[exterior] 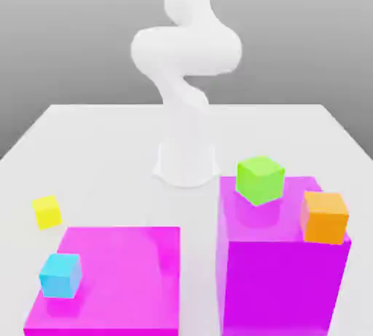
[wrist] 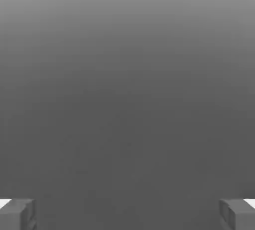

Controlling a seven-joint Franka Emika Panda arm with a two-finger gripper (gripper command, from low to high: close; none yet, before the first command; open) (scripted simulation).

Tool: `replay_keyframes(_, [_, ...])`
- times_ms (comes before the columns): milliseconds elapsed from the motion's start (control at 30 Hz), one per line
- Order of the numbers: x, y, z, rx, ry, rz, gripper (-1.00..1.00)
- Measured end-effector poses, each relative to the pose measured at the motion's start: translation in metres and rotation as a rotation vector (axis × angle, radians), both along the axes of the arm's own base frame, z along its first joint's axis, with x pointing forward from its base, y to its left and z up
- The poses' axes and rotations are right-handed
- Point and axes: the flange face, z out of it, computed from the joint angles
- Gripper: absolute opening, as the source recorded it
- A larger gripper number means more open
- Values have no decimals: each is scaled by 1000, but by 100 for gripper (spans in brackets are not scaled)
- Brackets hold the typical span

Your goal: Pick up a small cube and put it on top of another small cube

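Observation:
The small yellow cube rests on the white table at the exterior view's left, just behind a low magenta slab. A small cyan cube sits on that slab near its left edge. In the hand view my gripper is open, with one fingertip at each side, far apart. Nothing is between them, and grey background lies beyond. The white arm rises from its base at the table's middle and leaves the exterior view at the top.
A tall magenta block stands at the exterior view's right. A green cube sits on its back part and an orange cube on its right edge. White table surrounds the arm's base.

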Motion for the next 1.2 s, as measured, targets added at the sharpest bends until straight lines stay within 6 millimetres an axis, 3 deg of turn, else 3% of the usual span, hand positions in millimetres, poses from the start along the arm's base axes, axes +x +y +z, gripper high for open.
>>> replay_keyframes(133, [31,-78,-99,101,137,-143,0])
replay_keyframes(200, [33,-113,-149,144,201,-218,0])
replay_keyframes(300, [21,-162,-224,204,297,-339,0])
replay_keyframes(467, [-39,-228,-346,287,458,-571,0])
replay_keyframes(567, [-93,-254,-406,321,549,-715,0])
replay_keyframes(633, [-140,-270,-439,342,606,-830,0])
replay_keyframes(700, [-171,-275,-462,348,647,-900,0])
replay_keyframes(1133, [-174,-272,-529,341,663,-903,0])
replay_keyframes(1167, [-175,-271,-533,344,664,-903,-100])
replay_keyframes(1200, [-175,-271,-533,344,664,-903,-100])
